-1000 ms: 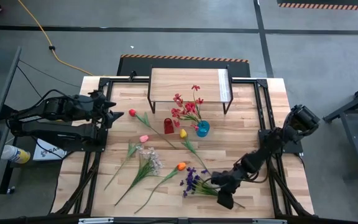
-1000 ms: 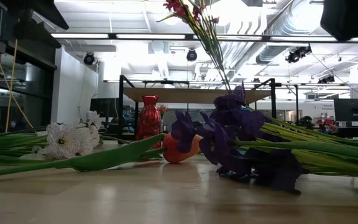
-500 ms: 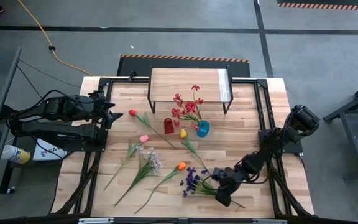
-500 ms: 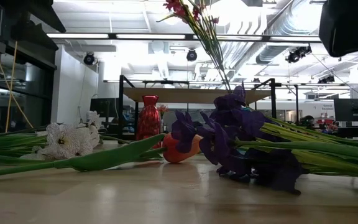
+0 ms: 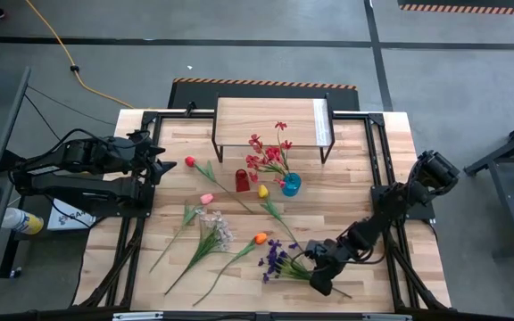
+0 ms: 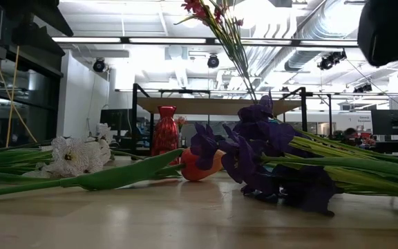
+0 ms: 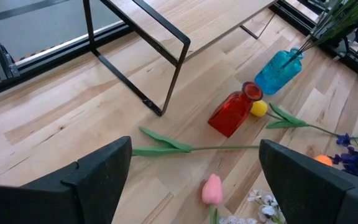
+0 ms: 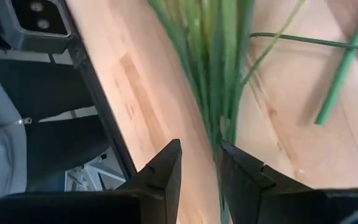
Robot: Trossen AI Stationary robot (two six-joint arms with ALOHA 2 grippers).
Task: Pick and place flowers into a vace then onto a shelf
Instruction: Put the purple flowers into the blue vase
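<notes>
Left gripper (image 5: 161, 158) waiting wide open at the left edge of the wooden plank table (image 5: 346, 201); near the front edge, right gripper (image 5: 315, 272) part open at green stems of the purple blossom spray (image 5: 277, 259), lying flat.

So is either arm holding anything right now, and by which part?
The right gripper holds nothing yet; it is part open at the purple spray's green stems, near the cut end. The left gripper holds nothing.

Flowers spread on the table before the shelf.
The shelf (image 5: 272, 122) stands at the far edge; two vases (image 5: 242, 180) stand just before it, loose flowers (image 5: 205, 234) lie nearer.
</notes>
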